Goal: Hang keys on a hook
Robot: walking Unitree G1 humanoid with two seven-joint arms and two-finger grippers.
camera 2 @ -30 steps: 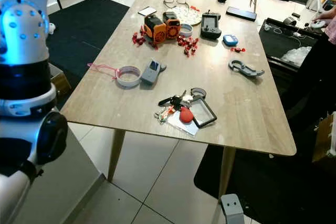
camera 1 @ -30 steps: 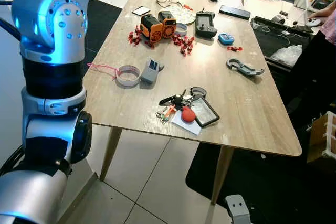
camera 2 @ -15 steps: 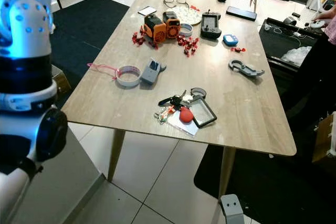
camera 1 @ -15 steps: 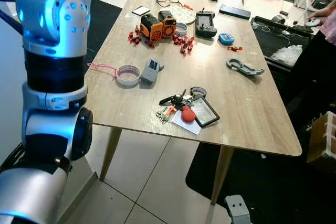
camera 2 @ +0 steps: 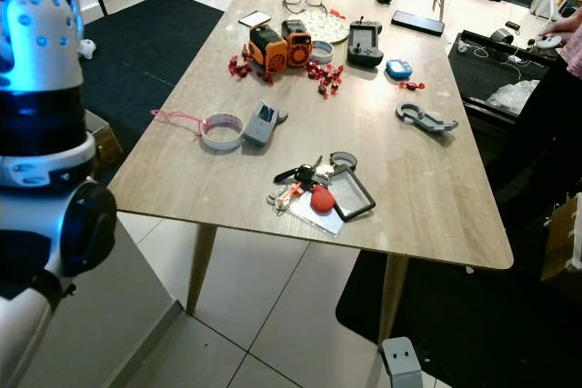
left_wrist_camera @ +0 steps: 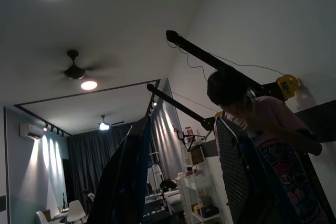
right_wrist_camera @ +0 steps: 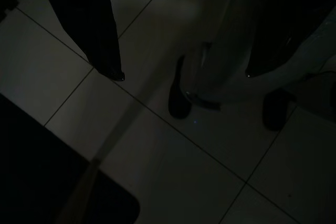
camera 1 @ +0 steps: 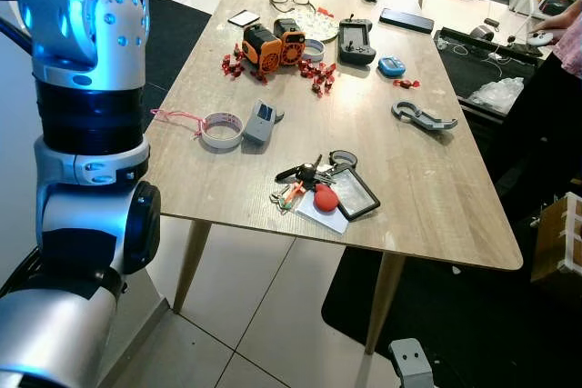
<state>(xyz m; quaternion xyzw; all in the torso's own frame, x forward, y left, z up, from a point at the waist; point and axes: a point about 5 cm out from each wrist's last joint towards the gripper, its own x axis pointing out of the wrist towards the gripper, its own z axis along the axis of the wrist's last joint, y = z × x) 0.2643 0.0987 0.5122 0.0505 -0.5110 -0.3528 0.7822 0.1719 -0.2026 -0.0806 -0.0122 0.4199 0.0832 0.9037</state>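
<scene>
Keys (camera 1: 306, 173) lie on table (camera 1: 436, 197) — left pincer (left_wrist_camera: 184, 182) apparently open, empty.

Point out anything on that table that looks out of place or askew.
The keys lie in a loose heap with a red tag and a card holder near the table's front edge, not on any hook. Small red pieces lie scattered around the orange gadget. Nothing looks spilled or broken.

Matt wood table, glossy tile floor

The table (camera 1: 427, 188) is pale matt wood grain; the keys (camera 1: 305, 173) look metallic with a glossy red tag (camera 1: 326, 197); the left arm (camera 1: 91, 115) is smooth silver with black plastic joints; the floor (camera 1: 264, 315) tiles shine faintly.
</scene>
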